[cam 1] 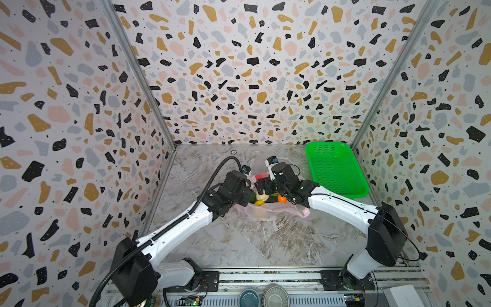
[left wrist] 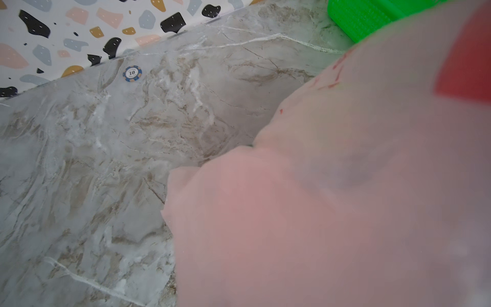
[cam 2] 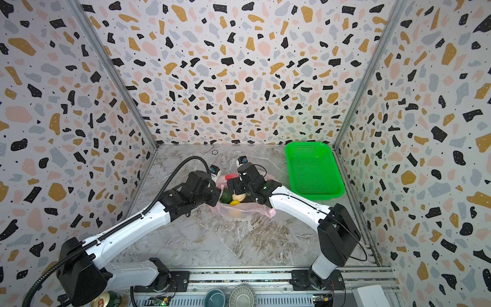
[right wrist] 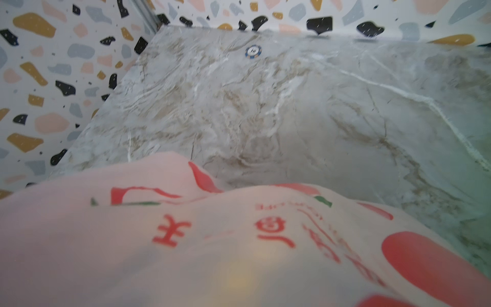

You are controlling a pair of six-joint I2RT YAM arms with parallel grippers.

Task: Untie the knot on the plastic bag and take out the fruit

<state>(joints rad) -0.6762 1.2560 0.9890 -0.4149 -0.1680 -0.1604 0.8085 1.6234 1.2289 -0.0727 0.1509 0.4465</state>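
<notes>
The plastic bag (cam 1: pixel 276 212) (cam 2: pixel 244 212) lies mid-table with its mouth spread open. Fruit shows inside: a dark green piece (cam 1: pixel 252 197), a cream one (cam 1: pixel 261 196), a yellow one (cam 1: pixel 259 203) and an orange one (cam 1: pixel 282 198). My left gripper (cam 1: pixel 249 189) sits at the bag's raised left rim, shut on the plastic. Pink film (left wrist: pixel 318 186) hides its fingers in the left wrist view. My right gripper (cam 1: pixel 265 187) (cam 2: pixel 239 187) reaches into the mouth above the fruit, fingers apart. Printed plastic (right wrist: pixel 212 252) covers them in the right wrist view. No knot is in view.
A bright green mesh basket (cam 1: pixel 334 170) (cam 2: pixel 313 170) (left wrist: pixel 358 18) stands at the back right by the wall. A blue poker chip (cam 1: pixel 233 152) (left wrist: pixel 132 73) (right wrist: pixel 253 51) lies near the back wall. Two bowls (cam 1: pixel 249 297) sit past the front rail.
</notes>
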